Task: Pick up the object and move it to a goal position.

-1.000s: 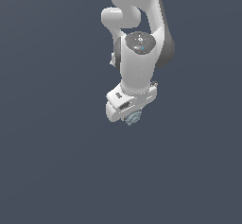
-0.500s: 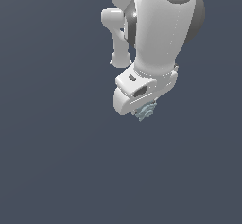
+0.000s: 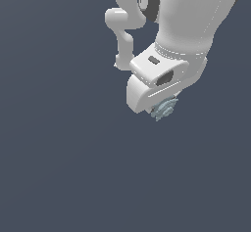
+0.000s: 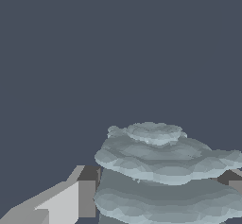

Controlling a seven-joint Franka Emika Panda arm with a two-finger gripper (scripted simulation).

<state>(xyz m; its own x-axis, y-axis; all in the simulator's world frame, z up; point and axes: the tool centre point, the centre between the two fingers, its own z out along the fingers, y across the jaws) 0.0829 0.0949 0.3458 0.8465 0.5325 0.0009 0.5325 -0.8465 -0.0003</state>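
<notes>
A: What've you got on ext cam?

B: I see the arm [image 3: 191,20] filling the upper part, coming down from the top toward the ext view's right. The gripper [image 3: 164,107] hangs under the white wrist housing, and the object [image 3: 163,109] peeks out just below it, pale blue-grey with ribbed ridges. Nothing but flat dark grey-blue background [image 3: 59,167] around it.

A: Jaws?

B: Clamped on the object, as far as I can read it. On wrist cam one finger [image 4: 71,199] sits against one side of the lump [image 4: 160,176] and a bit of the other finger [image 4: 231,178] shows on the opposite side, both touching it. Obj fills the gap between them, stacked ridges narrowing toward its far end.

A: Obj resting on anything?

B: Can't tell; no surface edge or shadow visible in either view. It's held between the fingers, that's all I can confirm.
</notes>
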